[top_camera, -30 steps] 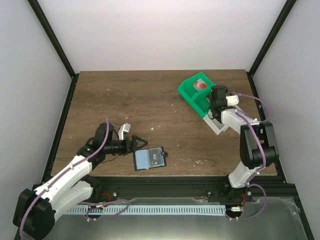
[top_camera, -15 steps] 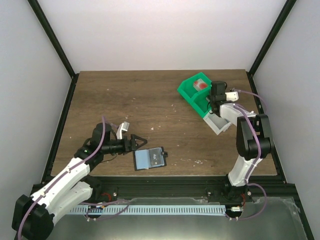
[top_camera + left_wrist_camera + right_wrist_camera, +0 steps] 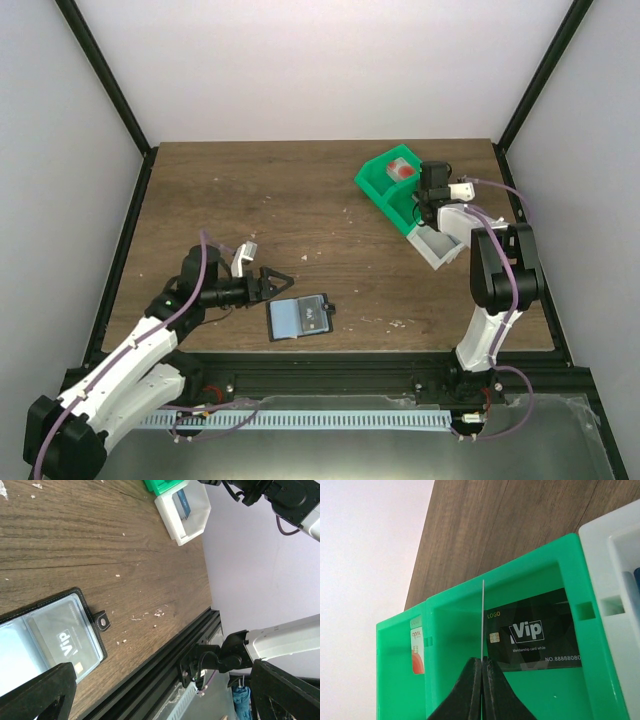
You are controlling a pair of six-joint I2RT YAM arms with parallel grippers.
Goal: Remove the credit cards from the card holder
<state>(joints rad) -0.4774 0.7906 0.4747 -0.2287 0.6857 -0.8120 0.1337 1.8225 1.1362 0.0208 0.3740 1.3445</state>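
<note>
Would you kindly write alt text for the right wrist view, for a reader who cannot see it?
The right gripper, shut on a thin card seen edge-on, holds it over a green bin compartment where a black Vip card lies flat. An orange-and-white card sits in the next green compartment, left; a white compartment adjoins at right.

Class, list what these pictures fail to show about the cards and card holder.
Right wrist: the card pinched in the right hand shows edge-on only, face hidden.
Left wrist: the card holder is cut off by the left edge.
Top external: the holder's cards are too small to read.
</note>
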